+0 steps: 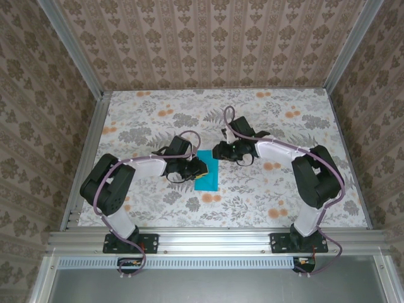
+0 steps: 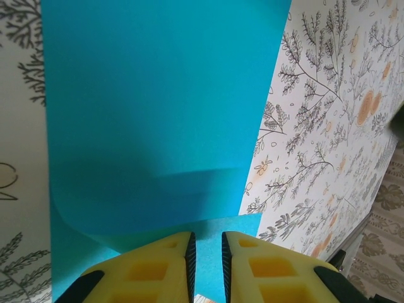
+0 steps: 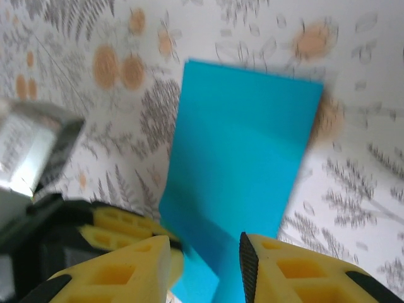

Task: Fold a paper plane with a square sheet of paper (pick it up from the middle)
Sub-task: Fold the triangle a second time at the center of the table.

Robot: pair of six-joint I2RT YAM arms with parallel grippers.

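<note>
The square sheet of paper (image 1: 207,174) is bright turquoise and lies folded into a narrow rectangle on the floral table between the two arms. My left gripper (image 1: 199,167) sits at its left edge. In the left wrist view the yellow jaws (image 2: 208,237) stand a narrow gap apart, over the lower layer, and the upper flap (image 2: 158,95) curls up just ahead. My right gripper (image 1: 218,151) hovers at the sheet's far end. Its jaws (image 3: 205,243) are open above the paper (image 3: 246,139), with nothing between them. The left gripper's yellow fingers (image 3: 120,222) show beside them.
The floral table top (image 1: 284,189) spreads to all sides of the paper. An aluminium frame (image 1: 214,238) runs along the near edge, and patterned walls (image 1: 208,38) close in the back and sides.
</note>
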